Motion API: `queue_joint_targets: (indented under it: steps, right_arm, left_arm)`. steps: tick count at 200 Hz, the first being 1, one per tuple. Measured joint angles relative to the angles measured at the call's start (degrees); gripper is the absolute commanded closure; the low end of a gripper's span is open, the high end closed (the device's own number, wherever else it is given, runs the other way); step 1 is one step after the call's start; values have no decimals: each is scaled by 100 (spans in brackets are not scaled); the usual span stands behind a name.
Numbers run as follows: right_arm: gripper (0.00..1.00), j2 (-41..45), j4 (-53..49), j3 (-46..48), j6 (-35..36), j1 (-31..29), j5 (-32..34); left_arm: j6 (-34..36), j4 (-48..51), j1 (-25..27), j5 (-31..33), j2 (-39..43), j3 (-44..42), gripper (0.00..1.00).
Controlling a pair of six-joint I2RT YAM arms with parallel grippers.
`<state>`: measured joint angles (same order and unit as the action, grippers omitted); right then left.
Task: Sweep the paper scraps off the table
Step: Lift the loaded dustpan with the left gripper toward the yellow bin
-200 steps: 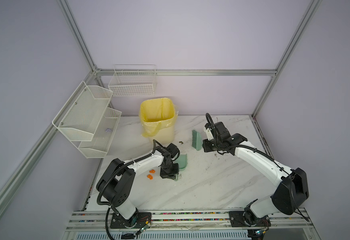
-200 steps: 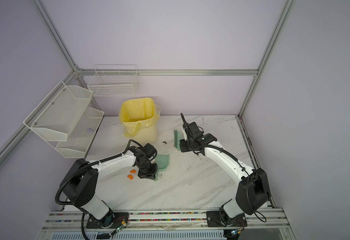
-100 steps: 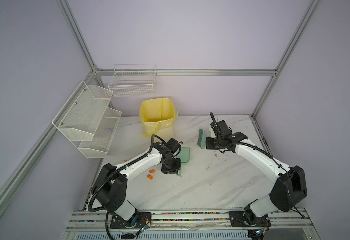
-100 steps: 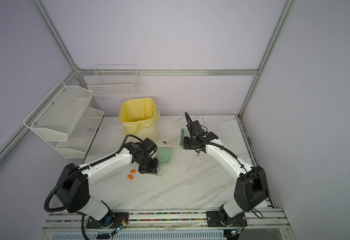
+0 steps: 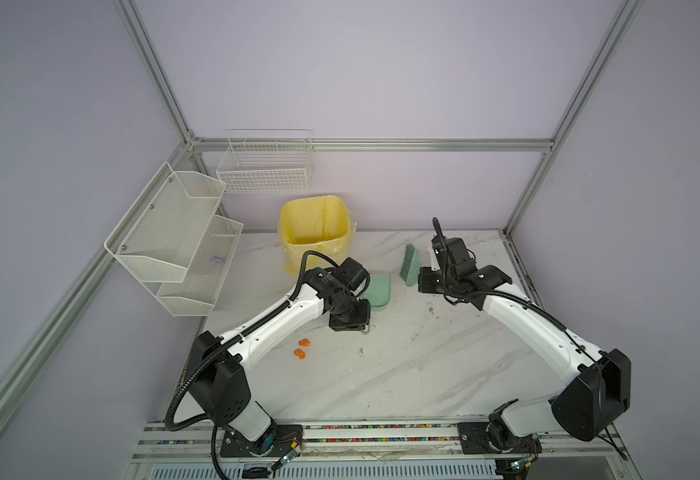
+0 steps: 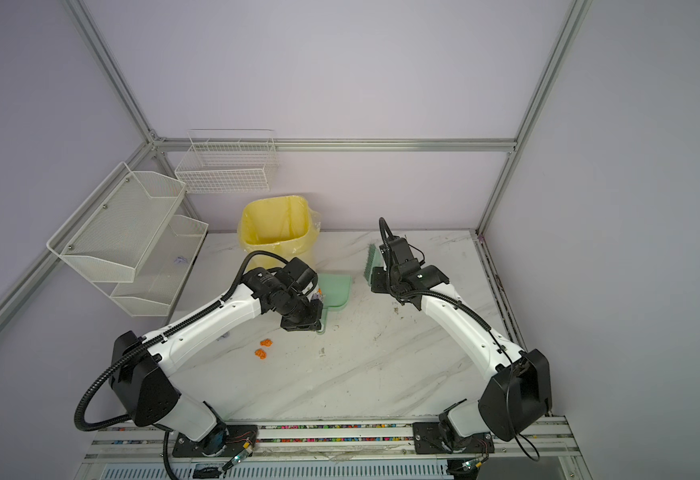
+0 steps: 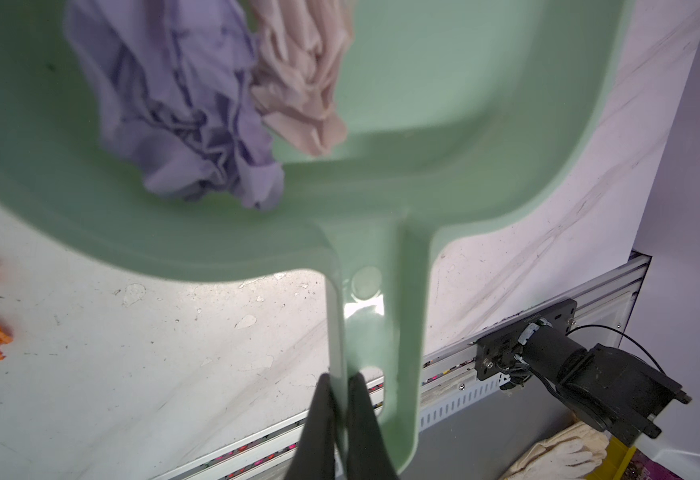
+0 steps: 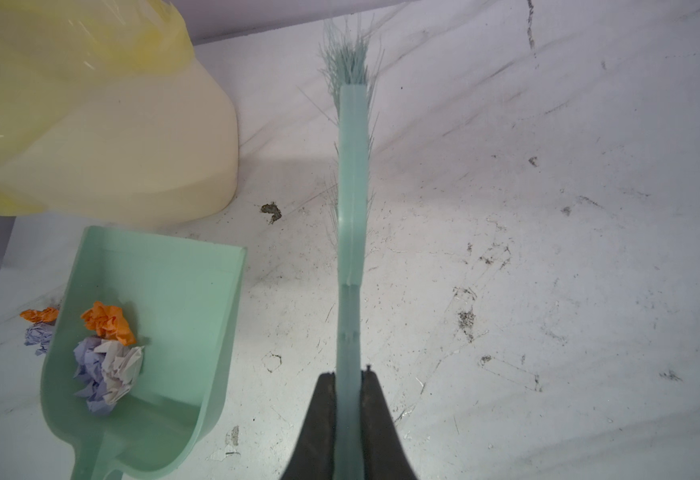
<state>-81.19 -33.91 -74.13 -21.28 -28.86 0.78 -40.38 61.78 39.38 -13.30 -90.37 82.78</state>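
Two orange paper scraps [image 5: 304,342] lie loose on the worktop [image 5: 402,374]; beyond, the left claw [image 7: 340,380] pinches the handle of the dustpan [image 7: 485,104], its load mostly hidden under the arm in both top views, and farther the right claw [image 8: 349,374] clamps the brush [image 8: 352,187].

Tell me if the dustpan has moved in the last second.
Yes. The dustpan has moved away from the two orange scraps, which stayed put, and nearer the bin.

Bright, even overhead light, soft shadows; close-up paper scraps [image 7: 182,104] blurred, glare on table [image 7: 215,307].
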Motion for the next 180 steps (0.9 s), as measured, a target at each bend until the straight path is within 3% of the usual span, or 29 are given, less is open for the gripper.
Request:
queue_joint_targets:
  steps: [93,180]
  right_arm:
    - [100,79,116,221,-52,0,9]
    - [100,343,186,369,15,0,122]
  left_arm:
    - [304,199,-39,-37,-664,1423,100]
    - [354,269,-459,-289,-802,2352,100]
